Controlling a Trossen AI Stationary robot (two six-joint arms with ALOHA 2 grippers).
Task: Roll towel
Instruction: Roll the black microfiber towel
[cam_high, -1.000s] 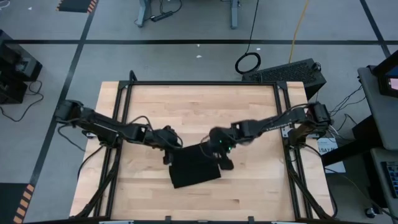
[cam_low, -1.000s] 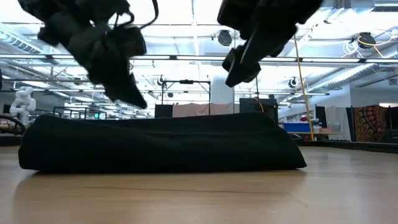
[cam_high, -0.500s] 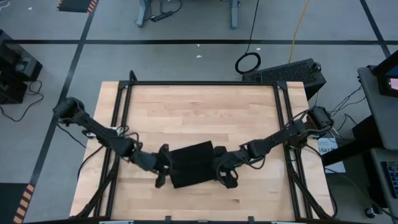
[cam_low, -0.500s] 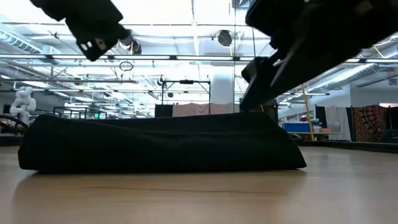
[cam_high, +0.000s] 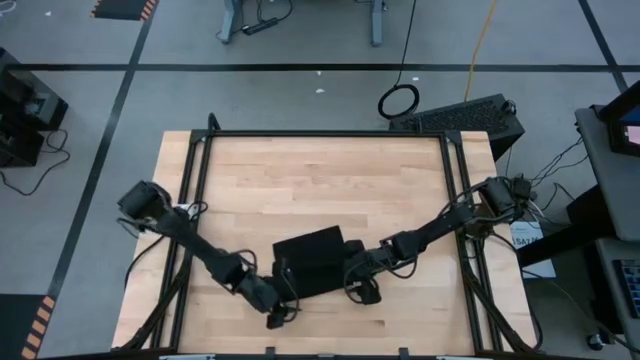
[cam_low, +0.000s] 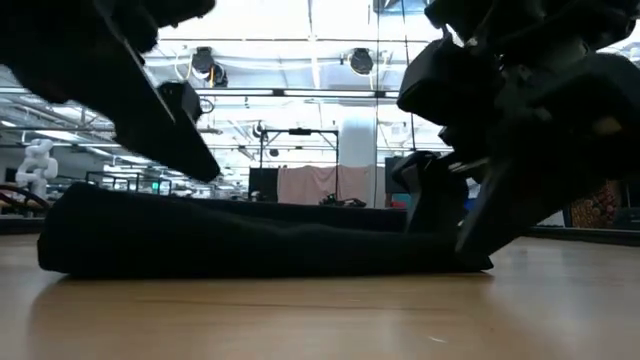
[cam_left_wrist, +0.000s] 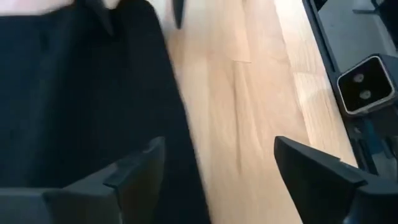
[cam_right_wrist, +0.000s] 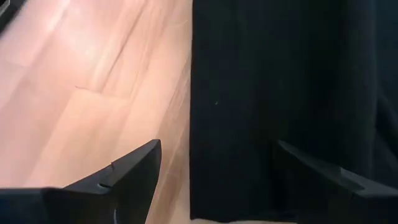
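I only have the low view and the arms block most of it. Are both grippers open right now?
Observer: Yes. The wrist views show the left gripper and the right gripper both spread wide, with nothing held.
Operator: Where are they along the towel?
Observer: From above, they are at the two corners of the towel on the edge facing your camera, left gripper at the left corner, right gripper at the right.
Operator: Are they lined up on that edge?
Observer: Each wrist view shows one finger over the black cloth and the other over the bare wood of the table, so each gripper spans a towel edge.
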